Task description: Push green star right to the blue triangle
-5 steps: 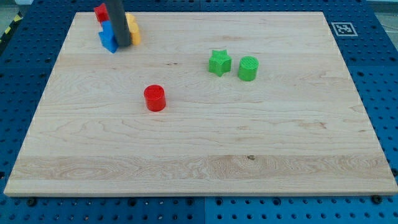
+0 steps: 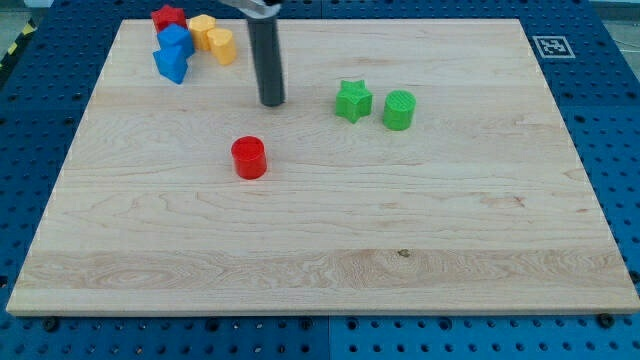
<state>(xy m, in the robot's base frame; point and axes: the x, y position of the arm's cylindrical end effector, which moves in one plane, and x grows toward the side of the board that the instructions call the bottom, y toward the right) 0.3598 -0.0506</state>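
Smooth wooden board [image 2: 320,250] — my bare tip [image 2: 272,103] has no fingers; green star [image 2: 352,101] likely slides light — push its flank.

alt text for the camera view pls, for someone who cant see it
My tip rests on a wooden board, left of the green star block with a gap between; a green cylinder block sits just right of the star. A red cylinder block lies below; red, blue and yellow blocks cluster top left.
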